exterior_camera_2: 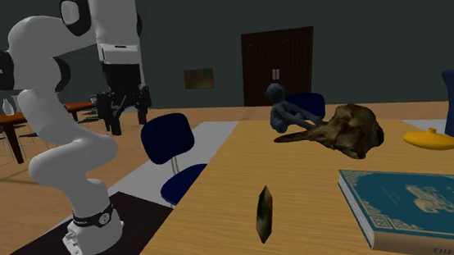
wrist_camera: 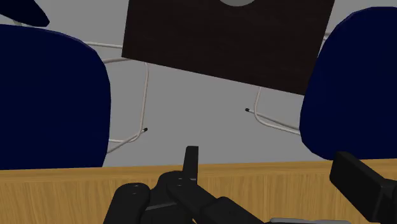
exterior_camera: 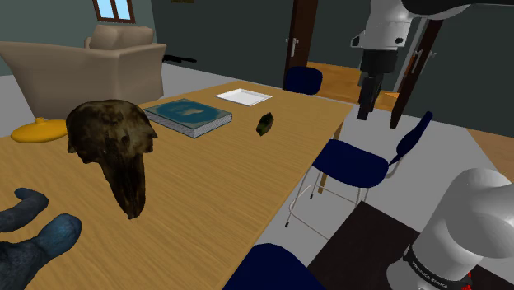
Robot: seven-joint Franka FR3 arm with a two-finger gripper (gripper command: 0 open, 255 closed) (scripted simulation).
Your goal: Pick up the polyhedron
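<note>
Gripper [exterior_camera_2: 127,113] spread open, empty, high by table [exterior_camera_2: 221,189] edge; upright dark polyhedron [exterior_camera_2: 263,214] well apart, toward second exterior view's lower right.

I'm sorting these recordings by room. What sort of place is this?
Probably a home's living-dining area: a wooden table with blue chairs beside it, a beige armchair behind, and dark double doors.

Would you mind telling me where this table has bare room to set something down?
The widest bare patch is the wood between the dark skull, the polyhedron and the table edge by the blue chairs. It is crowded along the far side, around the book, white tray and yellow object.
</note>
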